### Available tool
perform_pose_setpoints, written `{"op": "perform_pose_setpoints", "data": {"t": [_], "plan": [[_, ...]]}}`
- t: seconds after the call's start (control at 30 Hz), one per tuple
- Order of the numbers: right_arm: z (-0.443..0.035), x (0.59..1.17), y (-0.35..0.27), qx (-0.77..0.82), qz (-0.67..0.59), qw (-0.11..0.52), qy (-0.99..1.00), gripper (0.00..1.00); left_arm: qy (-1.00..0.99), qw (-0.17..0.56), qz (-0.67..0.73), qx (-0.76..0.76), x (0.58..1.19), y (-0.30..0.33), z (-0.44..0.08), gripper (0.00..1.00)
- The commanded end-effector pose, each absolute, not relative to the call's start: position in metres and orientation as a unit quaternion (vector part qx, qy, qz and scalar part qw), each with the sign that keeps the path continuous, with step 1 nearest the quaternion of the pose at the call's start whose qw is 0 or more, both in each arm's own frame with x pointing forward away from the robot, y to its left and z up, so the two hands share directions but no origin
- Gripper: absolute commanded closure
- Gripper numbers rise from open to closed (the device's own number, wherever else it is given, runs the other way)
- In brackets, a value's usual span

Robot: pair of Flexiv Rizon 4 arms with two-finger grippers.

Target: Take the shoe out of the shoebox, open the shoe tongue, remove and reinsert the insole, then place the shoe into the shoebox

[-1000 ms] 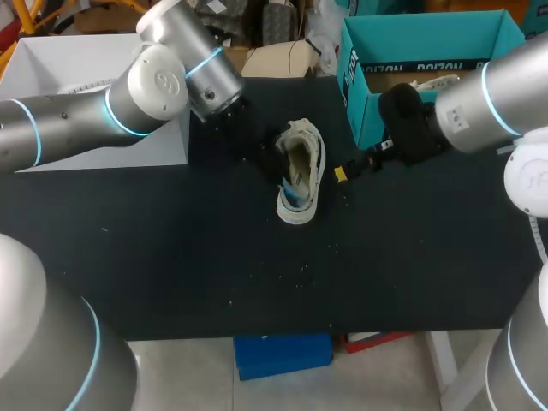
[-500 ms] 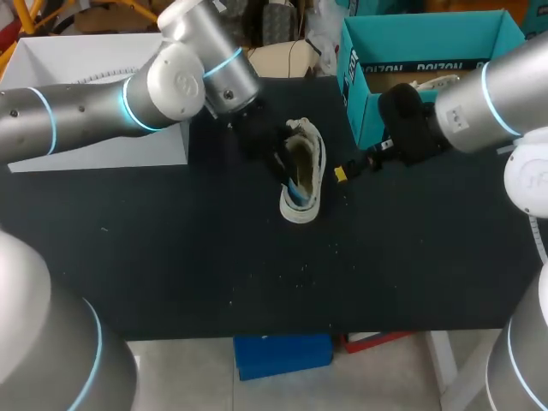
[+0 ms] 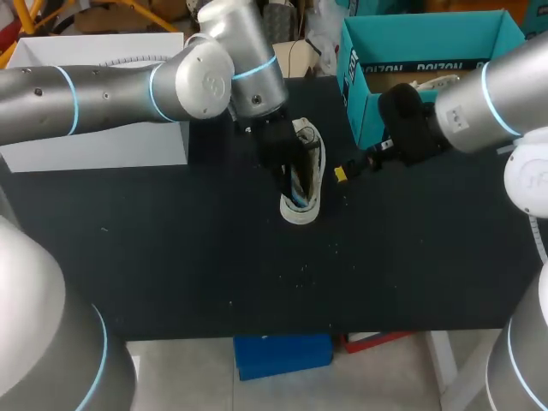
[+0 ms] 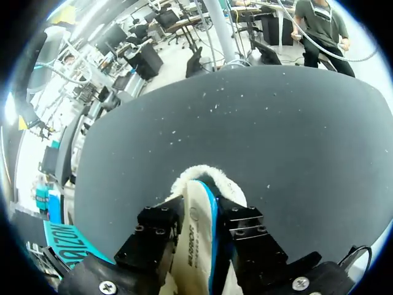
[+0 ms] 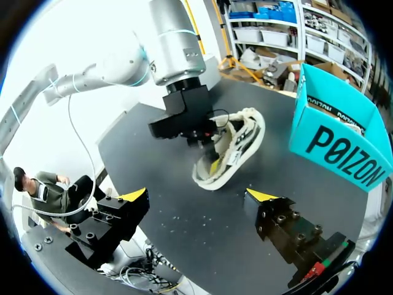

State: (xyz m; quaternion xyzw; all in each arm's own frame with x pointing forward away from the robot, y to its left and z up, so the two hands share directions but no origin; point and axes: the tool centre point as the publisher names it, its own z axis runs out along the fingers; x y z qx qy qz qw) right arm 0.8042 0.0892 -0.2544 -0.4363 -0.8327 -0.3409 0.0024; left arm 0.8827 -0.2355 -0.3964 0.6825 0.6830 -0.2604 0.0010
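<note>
On the dark worktop (image 3: 171, 257), beside the teal shoebox (image 3: 428, 36), I see the shoe (image 3: 300, 210) lying mid-worktop. Its insole (image 4: 195, 209) stands on edge, between the parted fingers of my left tool (image 4: 202, 239). My right tool (image 5: 198, 195) hangs released nearby.

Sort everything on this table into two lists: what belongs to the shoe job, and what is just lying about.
Belongs to the job:
shoe
insole, between the left gripper's parted fingers
teal shoebox
right gripper, open, short of the shoe

Just lying about:
white box
pale specks
</note>
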Motion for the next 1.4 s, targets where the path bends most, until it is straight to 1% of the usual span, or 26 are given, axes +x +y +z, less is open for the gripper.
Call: {"op": "perform_pose_setpoints", "data": {"t": [0.03,0.07,0.1,0.2,0.23,0.27,0.3,0.37,0.4,0.43,0.67,1.03,1.1,1.17,1.27,1.4], "plan": [[-0.254,0.805,0.090,-0.437,-0.340,0.003,-0.833,0.00,0.683,0.010,-0.257,0.683,0.871,-0.219,-0.377,0.32],[-0.254,0.805,0.090,-0.437,-0.340,0.003,-0.833,0.00,0.681,0.017,-0.258,0.685,0.869,-0.214,-0.368,0.25],[-0.254,0.805,0.090,-0.437,-0.340,0.003,-0.833,0.00,0.681,0.018,-0.258,0.685,0.867,-0.212,-0.363,0.24],[-0.254,0.805,0.090,-0.437,-0.340,0.003,-0.833,0.00,0.681,0.026,-0.241,0.691,0.864,-0.203,-0.344,0.25],[-0.254,0.805,0.090,-0.437,-0.340,0.003,-0.833,0.00,0.685,0.031,-0.229,0.691,0.864,-0.201,-0.340,0.27],[-0.254,0.805,0.090,-0.437,-0.340,0.003,-0.833,0.00,0.686,0.033,-0.225,0.691,0.865,-0.201,-0.339,0.33],[-0.254,0.805,0.090,-0.437,-0.340,0.003,-0.833,0.00,0.690,0.043,-0.216,0.690,0.866,-0.201,-0.338,0.50],[-0.254,0.805,0.090,-0.437,-0.340,0.003,-0.833,0.00,0.700,0.051,-0.186,0.688,0.868,-0.202,-0.339,0.63],[-0.254,0.805,0.090,-0.437,-0.340,0.003,-0.833,0.00,0.705,0.047,-0.164,0.688,0.869,-0.204,-0.343,0.83],[-0.254,0.805,0.090,-0.437,-0.340,0.003,-0.833,0.00,0.708,0.043,-0.151,0.689,0.869,-0.205,-0.346,0.99],[-0.254,0.805,0.090,-0.437,-0.340,0.003,-0.833,0.00,0.724,0.018,-0.087,0.684,0.875,-0.209,-0.379,1.00],[-0.254,0.805,0.090,-0.437,-0.340,0.003,-0.833,0.00,0.726,0.023,-0.068,0.684,0.891,-0.219,-0.404,1.00],[-0.254,0.805,0.090,-0.437,-0.340,0.003,-0.833,0.00,0.723,0.028,-0.094,0.684,0.892,-0.223,-0.403,1.00],[-0.254,0.805,0.090,-0.437,-0.340,0.003,-0.833,0.00,0.721,0.025,-0.089,0.687,0.893,-0.224,-0.402,1.00],[-0.254,0.805,0.090,-0.437,-0.340,0.003,-0.833,0.00,0.710,0.006,-0.095,0.698,0.891,-0.223,-0.396,1.00],[-0.254,0.805,0.090,-0.437,-0.340,0.003,-0.833,0.00,0.701,0.001,-0.107,0.705,0.885,-0.218,-0.384,1.00]]}}
